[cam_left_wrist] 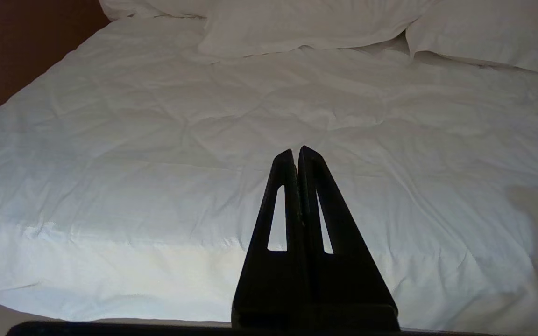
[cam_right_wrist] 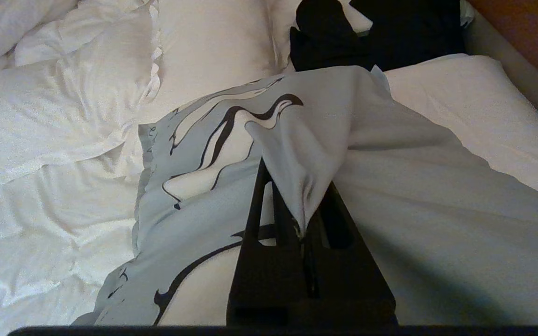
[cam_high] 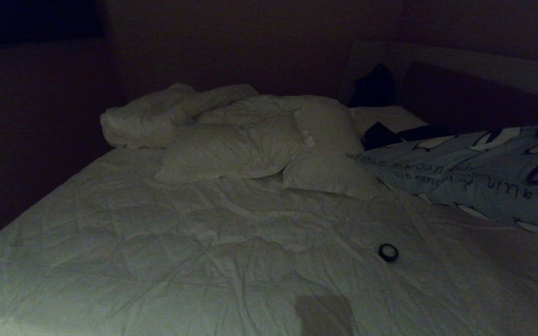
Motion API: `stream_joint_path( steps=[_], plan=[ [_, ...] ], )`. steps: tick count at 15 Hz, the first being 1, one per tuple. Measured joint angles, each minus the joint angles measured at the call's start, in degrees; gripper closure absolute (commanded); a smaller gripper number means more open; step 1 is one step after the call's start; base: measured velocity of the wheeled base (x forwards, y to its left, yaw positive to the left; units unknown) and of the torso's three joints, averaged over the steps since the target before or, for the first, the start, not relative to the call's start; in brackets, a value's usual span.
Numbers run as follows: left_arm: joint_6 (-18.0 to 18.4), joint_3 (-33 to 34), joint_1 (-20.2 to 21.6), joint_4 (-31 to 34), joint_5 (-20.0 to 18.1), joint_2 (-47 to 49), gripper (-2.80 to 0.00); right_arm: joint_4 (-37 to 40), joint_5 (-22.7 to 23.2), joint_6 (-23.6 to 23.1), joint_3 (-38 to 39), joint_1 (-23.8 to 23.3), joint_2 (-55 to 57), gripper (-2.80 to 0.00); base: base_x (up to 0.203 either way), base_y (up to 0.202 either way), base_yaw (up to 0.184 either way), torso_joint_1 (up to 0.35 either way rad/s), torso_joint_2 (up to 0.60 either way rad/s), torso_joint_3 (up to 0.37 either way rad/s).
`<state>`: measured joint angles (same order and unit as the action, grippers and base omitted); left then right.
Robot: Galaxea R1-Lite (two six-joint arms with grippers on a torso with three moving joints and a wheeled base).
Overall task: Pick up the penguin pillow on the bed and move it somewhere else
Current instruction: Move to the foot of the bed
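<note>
The penguin pillow (cam_high: pixel 474 172) is light blue-grey with black-and-white penguins and dark script. It hangs tilted over the right side of the bed (cam_high: pixel 203 242), its far end off the white bedding. In the right wrist view my right gripper (cam_right_wrist: pixel 299 200) is shut on a pinched fold of the penguin pillow (cam_right_wrist: pixel 390 186), and the fabric drapes over the fingertips. That gripper does not show in the head view. My left gripper (cam_left_wrist: pixel 297 150) is shut on nothing and hovers over the bed's near edge (cam_left_wrist: pixel 157 140).
Two plain white pillows (cam_high: pixel 231 149) (cam_high: pixel 329 175) and a rumpled duvet (cam_high: pixel 157 116) lie toward the head of the bed. A small black ring (cam_high: pixel 388 252) rests on the quilt. Dark items (cam_high: pixel 376 135) sit by the headboard (cam_high: pixel 484 93).
</note>
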<state>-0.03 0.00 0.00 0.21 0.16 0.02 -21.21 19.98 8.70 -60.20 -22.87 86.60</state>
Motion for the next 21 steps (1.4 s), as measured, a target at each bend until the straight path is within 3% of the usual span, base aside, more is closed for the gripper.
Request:
stream_joint_path(
  steps=[10,21],
  plan=[
    [-0.2,0.0,0.0,0.0,0.0,0.0,0.00,0.0,0.0,0.0,0.0,-0.1,0.2,0.00,0.001,0.006,0.000,0.000,0.00,0.000],
    [-0.2,0.0,0.0,0.0,0.0,0.0,0.00,0.0,0.1,-0.1,0.1,-0.1,0.2,0.00,0.000,0.188,0.000,0.002,0.00,0.002]
  ],
)
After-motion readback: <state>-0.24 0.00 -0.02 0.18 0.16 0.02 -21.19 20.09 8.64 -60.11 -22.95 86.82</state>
